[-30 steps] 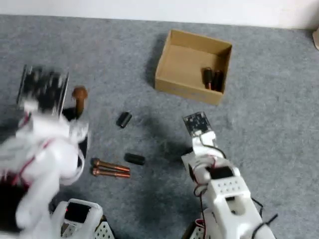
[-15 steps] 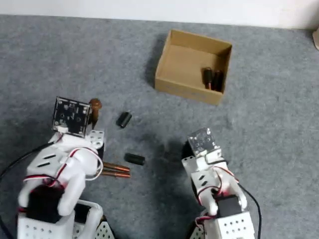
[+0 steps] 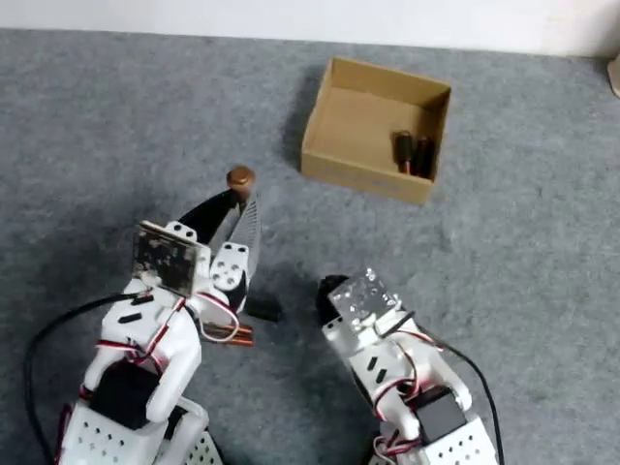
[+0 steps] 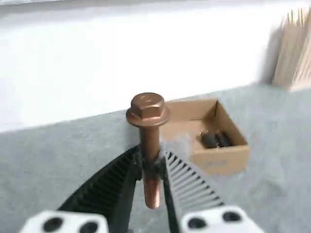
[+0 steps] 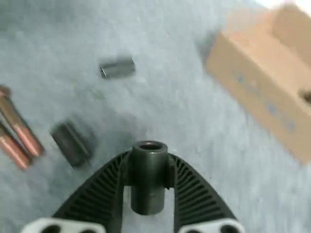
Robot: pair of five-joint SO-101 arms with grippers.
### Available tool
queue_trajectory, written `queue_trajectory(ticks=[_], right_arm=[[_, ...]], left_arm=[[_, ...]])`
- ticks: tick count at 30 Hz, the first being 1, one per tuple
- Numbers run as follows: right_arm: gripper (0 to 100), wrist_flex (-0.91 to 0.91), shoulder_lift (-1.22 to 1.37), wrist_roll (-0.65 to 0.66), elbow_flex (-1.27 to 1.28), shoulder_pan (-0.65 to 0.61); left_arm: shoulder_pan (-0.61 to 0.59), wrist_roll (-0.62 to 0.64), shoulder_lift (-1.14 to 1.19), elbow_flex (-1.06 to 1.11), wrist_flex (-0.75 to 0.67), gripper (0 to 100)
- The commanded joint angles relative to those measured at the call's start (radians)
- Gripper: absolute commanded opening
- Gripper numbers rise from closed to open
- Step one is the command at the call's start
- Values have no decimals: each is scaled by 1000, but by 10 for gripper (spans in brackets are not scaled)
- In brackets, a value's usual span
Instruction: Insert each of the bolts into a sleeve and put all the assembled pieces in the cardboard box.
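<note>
Both arms have swung inward: my left gripper (image 4: 150, 154) clamps a bolt (image 4: 147, 110) head-up, my right gripper (image 5: 148, 160) pinches a sleeve (image 5: 148, 187) bore-up, presumably for mating, cardboard box (image 3: 358, 172) at one o'clock.

A grey, felt-like mat (image 3: 107, 107) covers the table from edge to edge. A white wall (image 3: 291, 15) runs along the far edge. At the far right corner a pale beige object (image 3: 615, 76) juts in. From the left wrist view it looks vertically ribbed, but it is cut off and cannot be identified.
</note>
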Motion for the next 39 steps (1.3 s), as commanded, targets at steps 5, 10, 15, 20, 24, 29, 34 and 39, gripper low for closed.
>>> queue_trajectory(ticks=[5, 10, 15, 20, 24, 29, 34, 39], right_arm=[[4, -105, -12, -15, -99, -79], [4, -166, -12, -72, -91, -79], [4, -196, -12, -72, -91, -79], [4, -189, -12, -72, -88, -77], [4, -182, -12, -72, -77, -77], [4, -174, -12, -72, -70, -71], [4, -174, -12, -72, -70, -73], [4, -174, -12, -72, -70, -74]], left_arm=[[-101, 287, -16, -1, -74, 4], [-102, 229, -16, 2, -71, 4], [-99, 232, -16, 76, -75, 4], [44, 233, -16, 84, -66, 4], [163, 235, -18, 96, -52, 4], [219, 385, -18, 88, -52, 4], [220, 393, -18, 91, -51, 4], [223, 396, -18, 96, -46, 4]])
